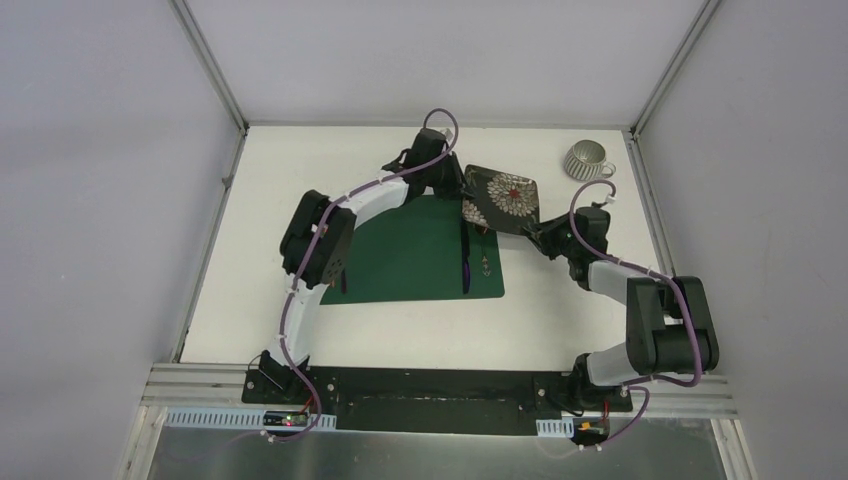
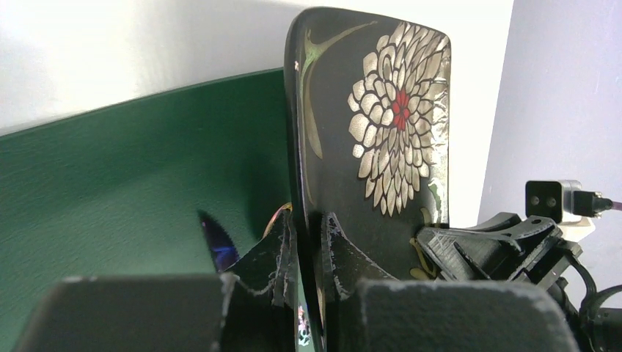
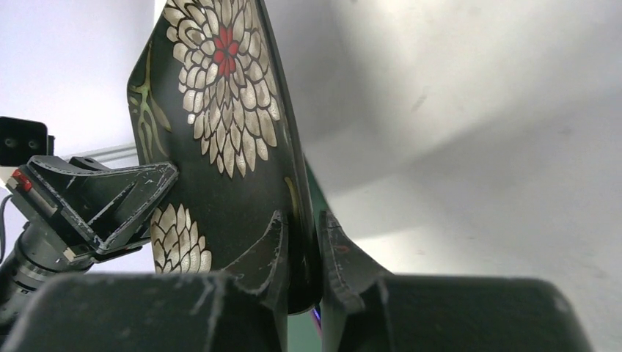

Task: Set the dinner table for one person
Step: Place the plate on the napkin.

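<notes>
Black plate [image 1: 505, 195] pinched by left tool [image 1: 465, 192], right tool [image 1: 532, 230], seemingly aloft

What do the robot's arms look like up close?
The left arm and the right arm are built from chunky white and black segments. A thin purple cable loops along each one. The left gripper and the right gripper each have two black, pointed plastic fingers with scuffed, whitish edges.
</notes>
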### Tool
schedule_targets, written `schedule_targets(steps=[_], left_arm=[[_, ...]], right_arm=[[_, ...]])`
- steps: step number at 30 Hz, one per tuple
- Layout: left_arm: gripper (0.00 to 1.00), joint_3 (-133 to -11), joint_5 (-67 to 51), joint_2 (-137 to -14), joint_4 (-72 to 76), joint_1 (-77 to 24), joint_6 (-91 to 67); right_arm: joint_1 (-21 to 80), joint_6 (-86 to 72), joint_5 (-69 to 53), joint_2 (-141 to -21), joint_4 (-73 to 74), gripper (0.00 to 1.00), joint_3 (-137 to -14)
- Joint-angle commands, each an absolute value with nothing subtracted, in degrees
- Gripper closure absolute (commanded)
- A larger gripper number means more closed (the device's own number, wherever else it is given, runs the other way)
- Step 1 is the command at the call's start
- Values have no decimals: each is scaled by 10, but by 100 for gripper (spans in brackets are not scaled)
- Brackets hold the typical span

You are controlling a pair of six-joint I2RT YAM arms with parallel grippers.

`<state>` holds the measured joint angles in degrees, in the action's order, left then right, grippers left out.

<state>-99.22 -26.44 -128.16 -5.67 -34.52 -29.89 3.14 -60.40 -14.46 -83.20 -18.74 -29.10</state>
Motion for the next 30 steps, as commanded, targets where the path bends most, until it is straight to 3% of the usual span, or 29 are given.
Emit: schedule_targets(steps=[1,13,30], left_arm=[[100,-984,-310,-1165,8,-396,-221],[100,-884,-270,-1049,-38,-396,-193],[100,-647,-223,-868,-9,-396,-200]], right_arm=[[102,-547,-149,-818,-189,100,-344],[222,-543,-94,-846,-159,100,-404],[377,-557,-21,-925,-168,100,-458]])
